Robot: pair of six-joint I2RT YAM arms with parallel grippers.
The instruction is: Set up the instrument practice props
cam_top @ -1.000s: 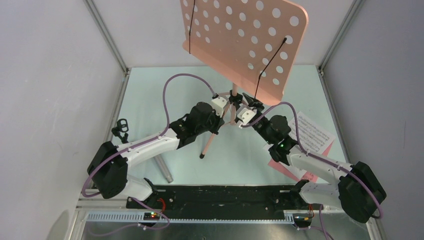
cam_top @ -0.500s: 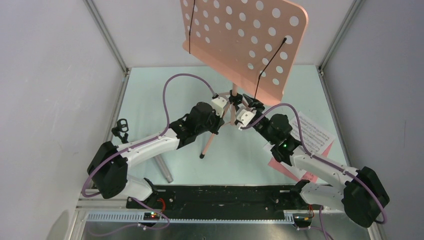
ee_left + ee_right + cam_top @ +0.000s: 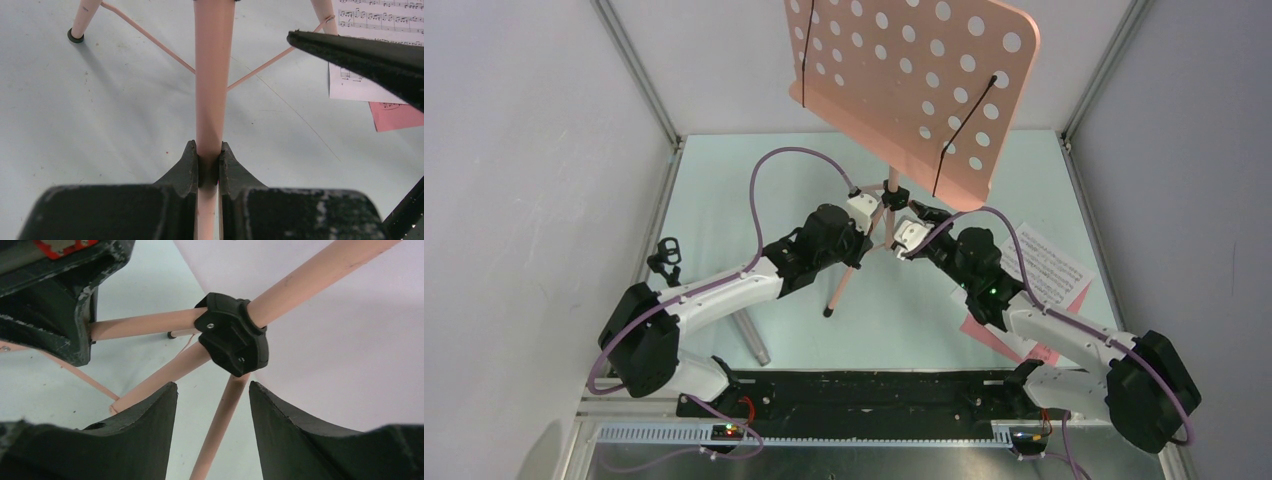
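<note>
Left fingers [image 3: 186, 167] clamped on pole of salmon-pink music stand [image 3: 904, 80], frame centre. Right fingers [image 3: 145, 430] apart, near black tripod collar [image 3: 232, 337], not touching. Sheet-music pages [image 3: 1049, 262] flat on counter [image 3: 724, 200], right side.

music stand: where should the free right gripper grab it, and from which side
Take the music stand by the slim pink leg just below the black collar. The leg is round, narrow and lined up with the gap of the open right gripper. Come from the right, opposite the left gripper, which clamps another tube. The perforated desk looks too wide and flat to pinch.
</note>
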